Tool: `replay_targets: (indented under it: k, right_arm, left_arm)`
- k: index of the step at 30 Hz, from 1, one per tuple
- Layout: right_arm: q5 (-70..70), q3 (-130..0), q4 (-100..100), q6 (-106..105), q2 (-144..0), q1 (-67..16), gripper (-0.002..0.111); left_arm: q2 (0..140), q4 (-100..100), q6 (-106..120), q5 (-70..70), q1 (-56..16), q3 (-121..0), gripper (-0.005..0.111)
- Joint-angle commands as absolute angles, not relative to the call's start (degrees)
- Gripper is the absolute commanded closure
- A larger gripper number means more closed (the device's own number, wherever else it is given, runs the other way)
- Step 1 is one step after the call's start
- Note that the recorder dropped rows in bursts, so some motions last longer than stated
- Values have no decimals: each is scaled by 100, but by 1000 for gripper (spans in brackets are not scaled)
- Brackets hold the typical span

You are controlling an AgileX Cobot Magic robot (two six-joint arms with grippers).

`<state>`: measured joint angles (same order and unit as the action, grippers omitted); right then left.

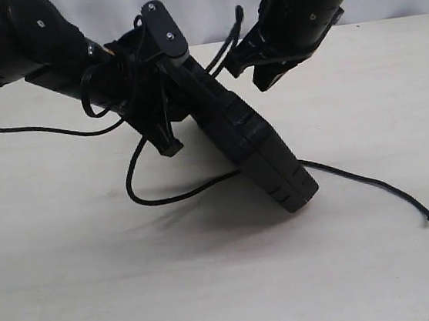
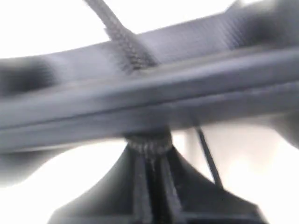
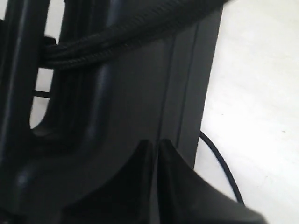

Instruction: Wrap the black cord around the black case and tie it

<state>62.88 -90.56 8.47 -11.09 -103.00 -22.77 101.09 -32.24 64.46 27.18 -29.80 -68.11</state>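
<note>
the wrapping step is in hand, with no knot yet. on the left, the left gripper (image 2: 149, 148) leans in from the side, its fingers pinched together, it seems on a bit of the black cord (image 1: 165, 199). in the middle, the black case (image 1: 251, 145) stands tilted up on one corner on the table (image 1: 74, 292), the cord running under it. the right gripper (image 3: 154, 150) hangs above, fingers pressed together by the case — what it holds cannot be told. next, the loose end on the right likely needs lifting over the case — and a snug pull.
</note>
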Motion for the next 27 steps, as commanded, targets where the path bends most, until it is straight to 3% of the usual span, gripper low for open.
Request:
replay_targets:
  k: [1,7,10,14,16,27]
  right_arm:
    - [6285,-9022,1530,-1551,-10261,-2281,104]
    - [5822,-9064,776,-1558,-10183,-2268,102]
    - [5793,-9064,182,-1692,-10170,-2280,89]
    - [5676,-9064,-108,-2415,-10150,-2280,59]
    - [5629,-9064,-108,-2941,-10148,-2280,51]
    - [5054,-8826,703,-6374,-10148,-2280,50]
  left_arm:
    - [10001,-3438,6458,2331,-3001,-6810,107]
    - [10080,-3562,6458,2366,-3001,-6810,107]
    - [10080,-3562,6458,2366,-3001,-6810,107]
    - [10080,-3562,6469,2352,-3001,-6810,107]
    - [10080,-3562,6469,2352,-3001,-6810,107]
    - [10080,-3562,6484,2404,-3001,-6810,107]
